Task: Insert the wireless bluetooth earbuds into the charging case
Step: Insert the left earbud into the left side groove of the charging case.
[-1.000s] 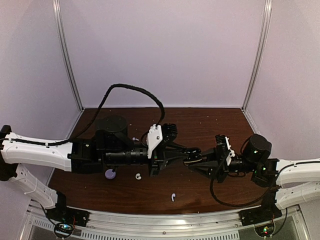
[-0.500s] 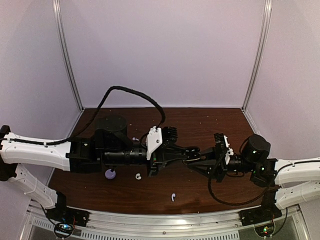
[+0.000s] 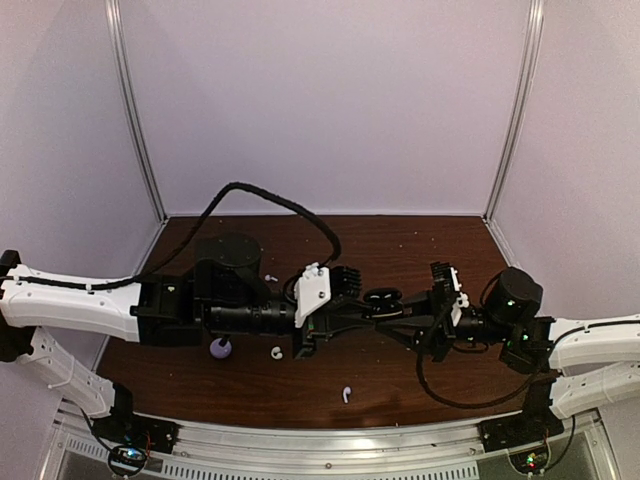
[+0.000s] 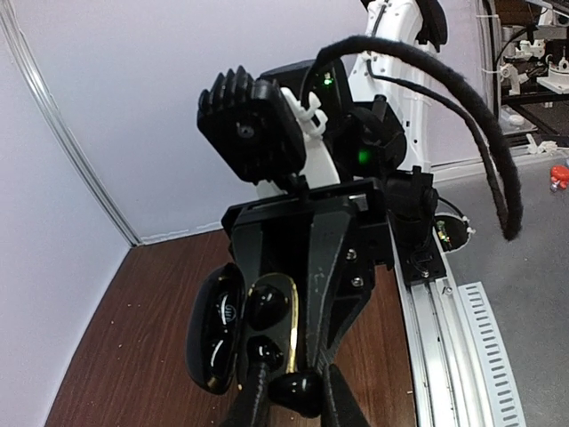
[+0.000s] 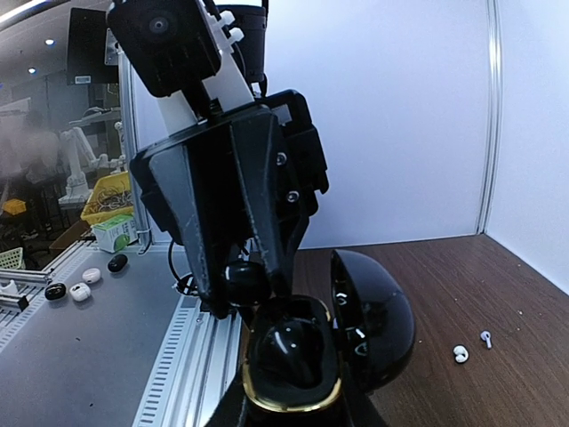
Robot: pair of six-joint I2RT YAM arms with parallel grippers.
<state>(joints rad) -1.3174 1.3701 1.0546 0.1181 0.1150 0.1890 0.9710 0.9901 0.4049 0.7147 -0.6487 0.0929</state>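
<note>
Above the middle of the table point(image 3: 420, 385), a black earbud point(image 4: 298, 390) is pinched between the narrowed fingers of the left gripper point(image 4: 296, 407), close to the rim of the open charging case point(image 5: 289, 356) (gold-rimmed, lid tipped back), which is clamped by the right gripper point(image 5: 293, 411). A curled white earbud point(image 3: 277, 352) and a stemmed white earbud point(image 3: 346, 394) are seen lying on the wood.

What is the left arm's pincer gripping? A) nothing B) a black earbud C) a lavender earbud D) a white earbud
B: a black earbud is pinched in the left pincer, close to the open case.
</note>
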